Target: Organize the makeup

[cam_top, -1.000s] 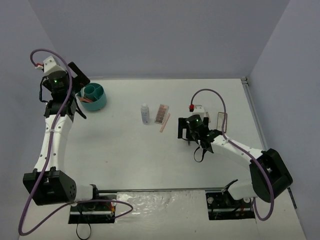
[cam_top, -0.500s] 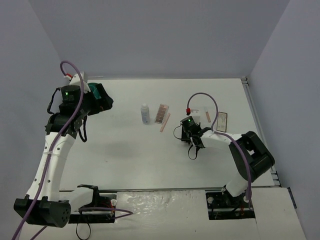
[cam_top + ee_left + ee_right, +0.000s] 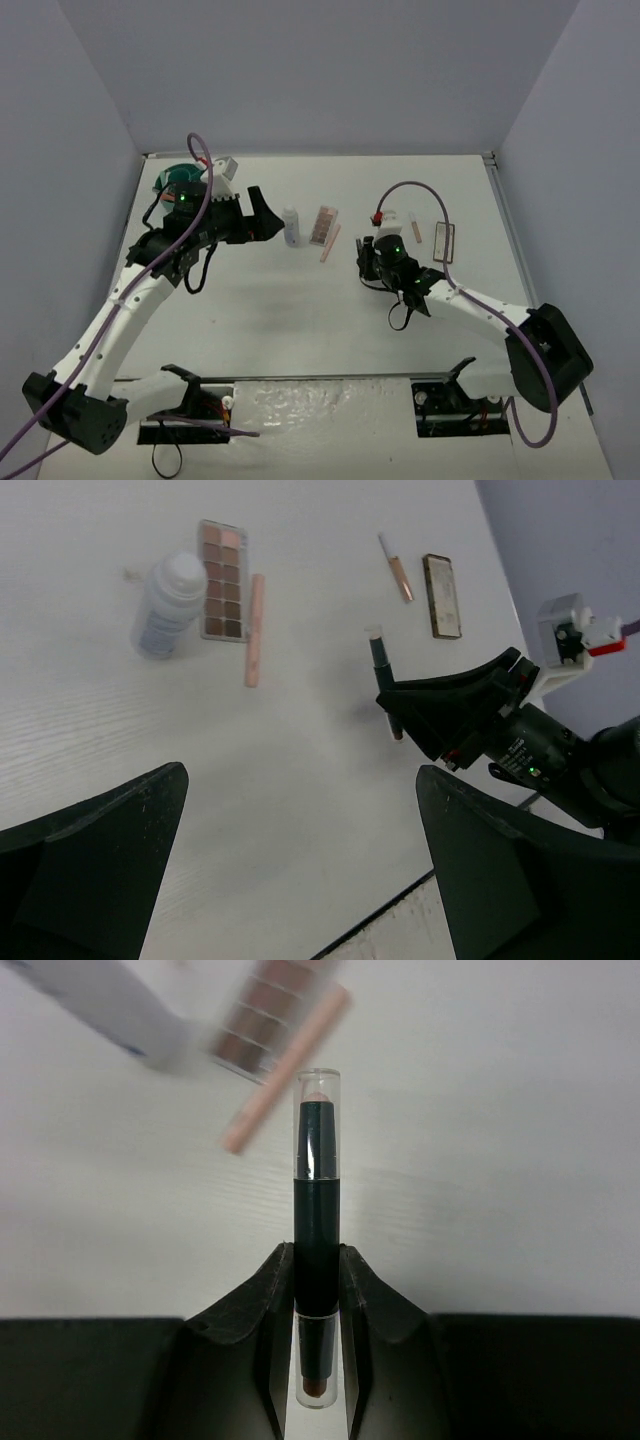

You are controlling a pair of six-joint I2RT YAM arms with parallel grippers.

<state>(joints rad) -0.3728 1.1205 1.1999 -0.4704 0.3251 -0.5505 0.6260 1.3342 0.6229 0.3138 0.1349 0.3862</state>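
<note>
My right gripper [image 3: 316, 1260] is shut on a dark teal stick [image 3: 316, 1220] with clear caps at both ends, gripped at its middle; the stick [image 3: 383, 670] pokes out ahead of the gripper [image 3: 365, 258]. Beyond it lie a pink stick [image 3: 330, 244], a pinkish-brown palette [image 3: 322, 226] and a white bottle [image 3: 290, 227]. A dark-framed compact [image 3: 445, 240] and a short pink stick [image 3: 415, 228] lie to the right. My left gripper [image 3: 262, 215] hovers open just left of the bottle [image 3: 165, 605], with nothing between its fingers [image 3: 100, 850].
The round teal tub [image 3: 178, 178] stands at the back left, mostly hidden behind my left arm. The table's near edge [image 3: 400, 910] shows in the left wrist view. Grey walls close in the table at the back and on both sides.
My right gripper has shut on the dark teal stick. My left arm has swung right, from over the teal tub to beside the white bottle.
</note>
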